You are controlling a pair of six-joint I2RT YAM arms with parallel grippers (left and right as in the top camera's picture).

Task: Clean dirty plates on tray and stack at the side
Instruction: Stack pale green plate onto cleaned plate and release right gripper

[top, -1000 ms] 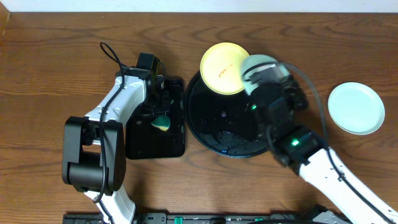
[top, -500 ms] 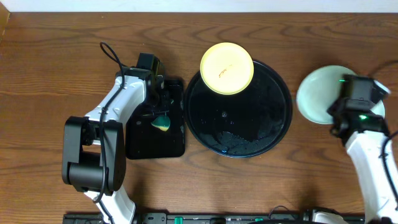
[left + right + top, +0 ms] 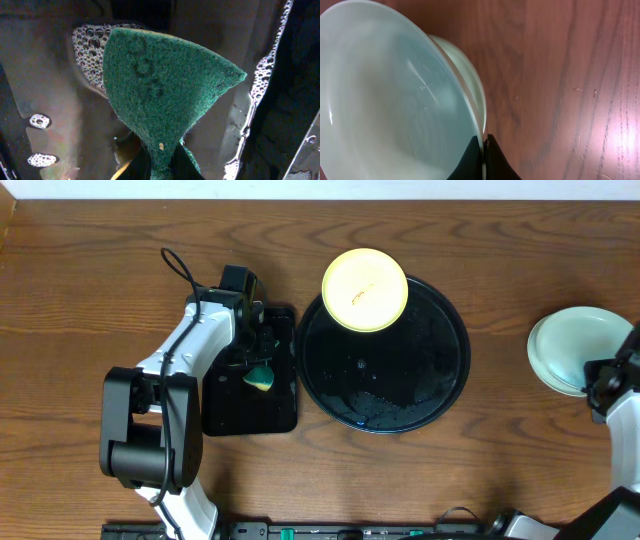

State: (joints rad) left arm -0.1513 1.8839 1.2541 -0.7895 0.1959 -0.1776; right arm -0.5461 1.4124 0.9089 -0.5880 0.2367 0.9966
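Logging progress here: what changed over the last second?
The right gripper carried a mint plate off the black tray rightward to the plate lying at the table's side, still gripping its rim. The yellow plate, left gripper and sponge stayed put.

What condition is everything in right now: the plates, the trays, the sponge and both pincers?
Yellow plate: orange smears, resting on the round tray's far rim.
Round black tray: wet, with droplets.
Mint plate: held tilted over another mint plate lying on the table.
Right pincer: shut on the mint plate's rim.
Green sponge: pinched and folded.
Left pincer: shut on the sponge.
Rectangular tray: wet and soapy.
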